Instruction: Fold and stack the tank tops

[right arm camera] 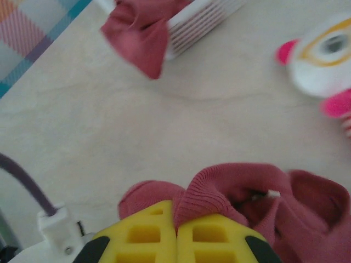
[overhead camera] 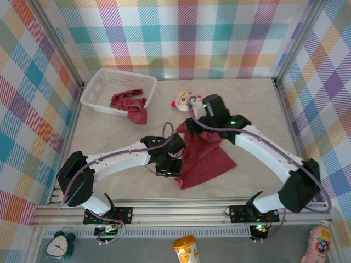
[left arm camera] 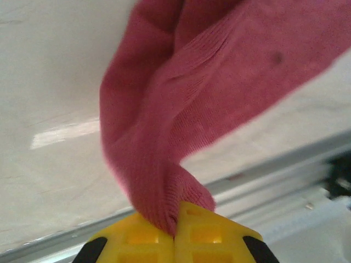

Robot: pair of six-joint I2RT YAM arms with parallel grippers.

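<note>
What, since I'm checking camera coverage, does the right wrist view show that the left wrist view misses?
Right wrist adds: the white basket with the second tank top hanging over its rim, and the plush doll at the right. Left wrist adds: the metal rail along the table edge. Shared: the pale table and the held tank top, pinched in each view between shut yellow fingers, the right hand on a ribbed edge and the left hand on a bunched corner.
</note>
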